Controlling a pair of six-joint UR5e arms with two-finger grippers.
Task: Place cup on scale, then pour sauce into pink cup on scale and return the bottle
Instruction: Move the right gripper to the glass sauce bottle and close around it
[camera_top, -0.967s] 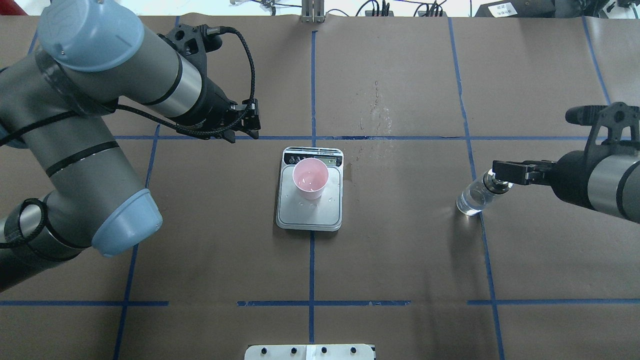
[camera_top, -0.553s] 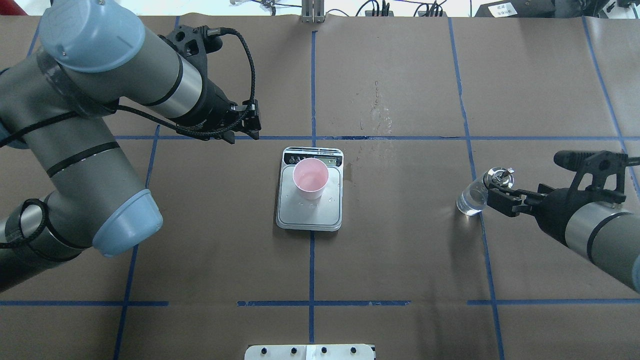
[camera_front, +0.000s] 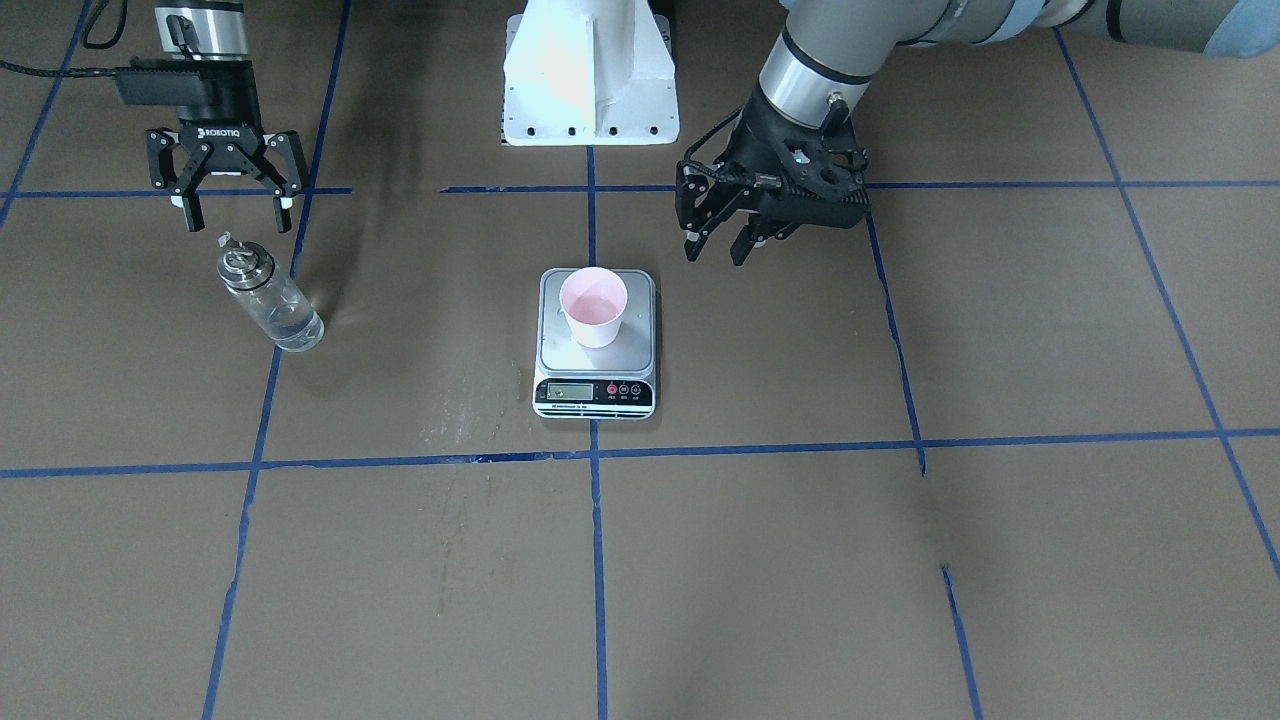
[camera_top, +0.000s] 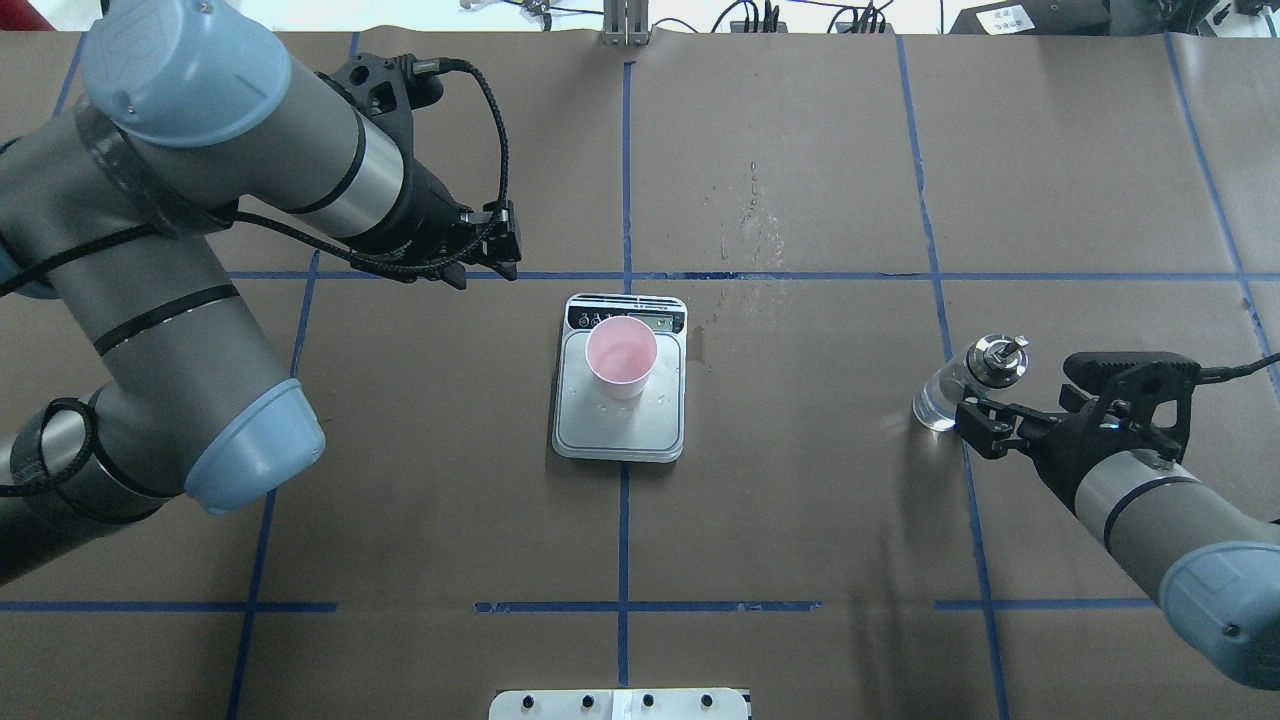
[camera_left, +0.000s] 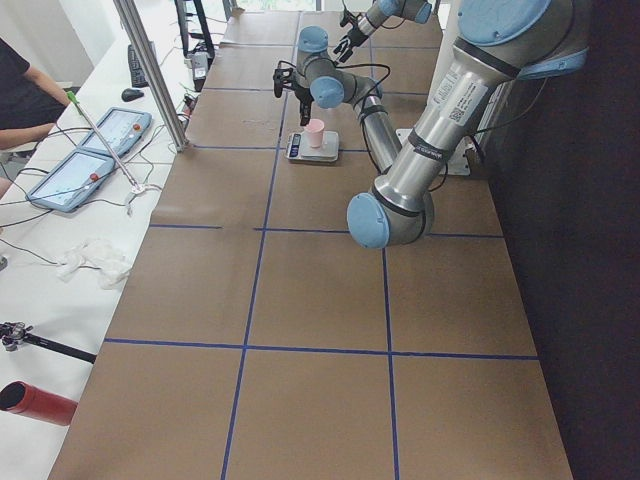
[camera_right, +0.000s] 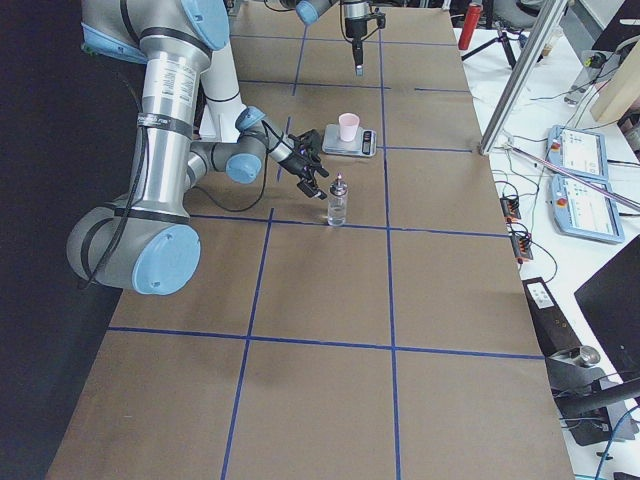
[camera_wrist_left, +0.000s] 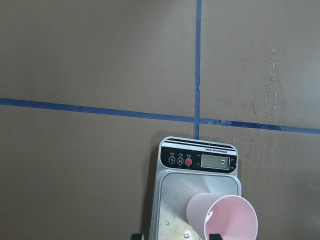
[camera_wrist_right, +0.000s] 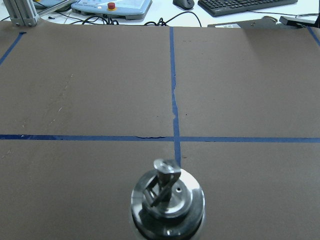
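Observation:
The pink cup (camera_top: 621, 358) stands upright on the silver scale (camera_top: 620, 432) at mid-table, as the front view shows for cup (camera_front: 593, 306) and scale (camera_front: 596, 393). The clear glass bottle (camera_top: 942, 402) with its silver pourer cap stands upright on the table to the right, with clear liquid in it (camera_front: 272, 300). My right gripper (camera_front: 235, 215) is open and empty, just behind the bottle and apart from it (camera_top: 975, 428). My left gripper (camera_top: 488, 272) is open and empty, left of and beyond the scale (camera_front: 715, 255). The left wrist view shows the cup (camera_wrist_left: 225, 217), the right wrist view the bottle cap (camera_wrist_right: 167, 197).
Blue tape lines (camera_top: 624, 150) grid the brown table cover. Wet spots (camera_top: 752, 215) mark the cover beyond the scale, and droplets lie on the scale plate. A white robot base plate (camera_front: 588, 75) sits at the near edge. Operators' desks with keyboards lie beyond the far edge.
My right gripper has come down lower near the bottle, still open. The bottle stays standing in place. The left arm, cup and scale have not moved.

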